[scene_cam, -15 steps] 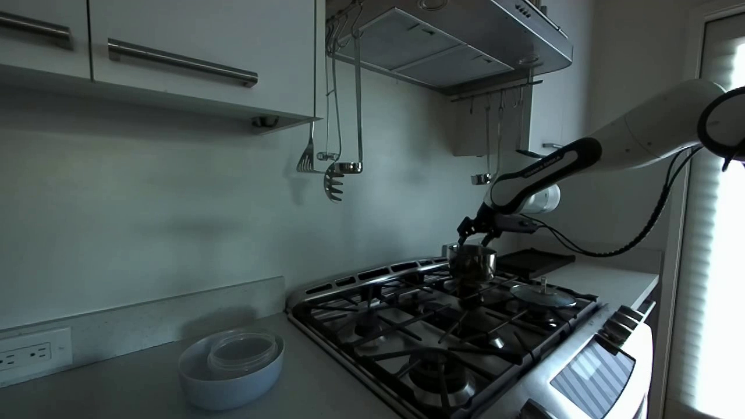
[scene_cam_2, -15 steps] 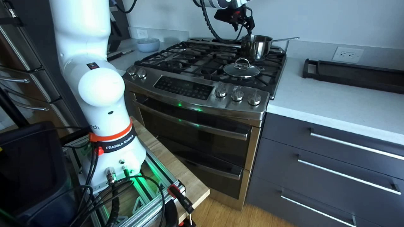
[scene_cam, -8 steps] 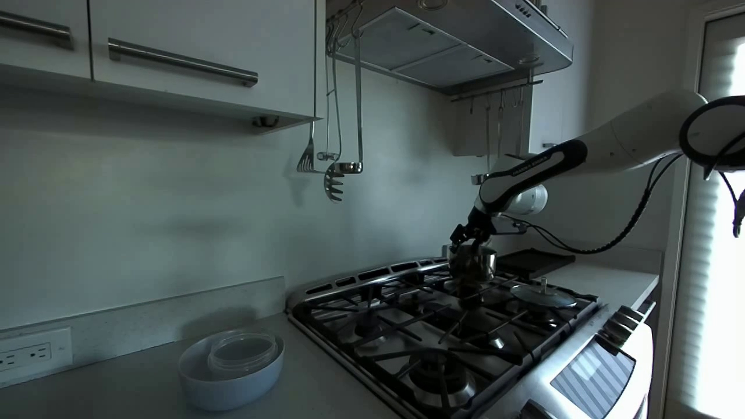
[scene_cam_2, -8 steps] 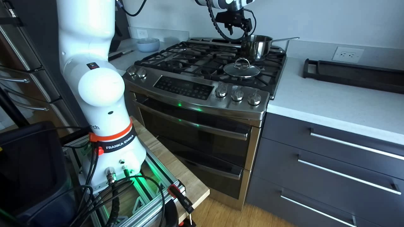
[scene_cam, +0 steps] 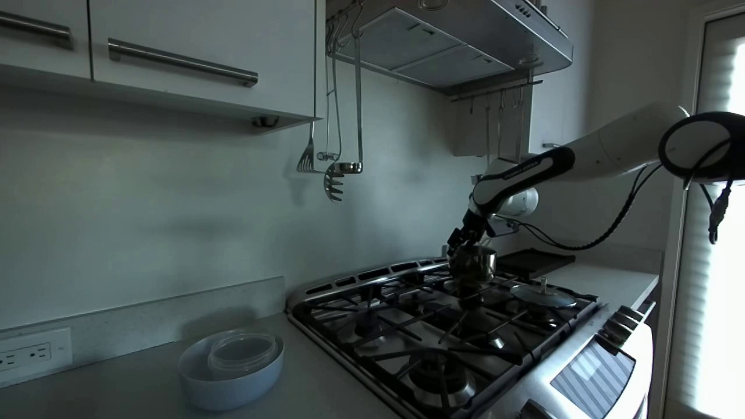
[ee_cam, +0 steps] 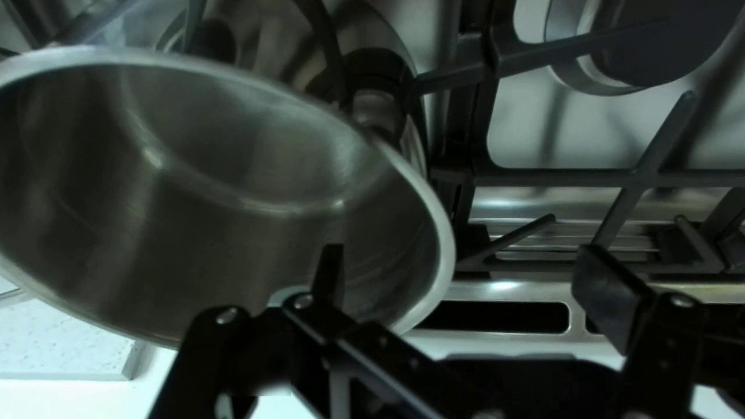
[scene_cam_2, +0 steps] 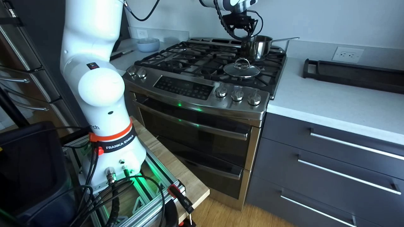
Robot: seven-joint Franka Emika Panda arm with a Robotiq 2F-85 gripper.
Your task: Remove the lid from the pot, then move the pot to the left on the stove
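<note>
Lining up a grab on the pot (scene_cam_2: 257,50) here, and this is the bit not to rush. It's on the back right of the stove (scene_cam_2: 202,105) as you face it, with the lid (scene_cam_2: 241,70) already off and lying near it at the front right. My gripper (ee_cam: 465,285) is spread wide, nothing pinched: in the wrist view one finger (ee_cam: 329,273) is over the pot's mouth and the other finger (ee_cam: 608,299) is outside, past the rim (ee_cam: 447,250). I can't make out whether the tips are below rim level, so I'd sink a little deeper before squeezing, since a shallow bite on smooth steel will probably slip.

Then I'd close slowly, both sides meeting the pot wall together, so neither finger shoves it off its spot. The handle (scene_cam_2: 285,39) sticks out on the far side from my grip, so I'm guessing that side sags once it's up. Best plan imo: lift only enough to clear the grate bars (ee_cam: 553,176), because dragging could snag, go straight left along the back row so I stay away from the lid, lower it flat, and let go only once it sits level.
</note>
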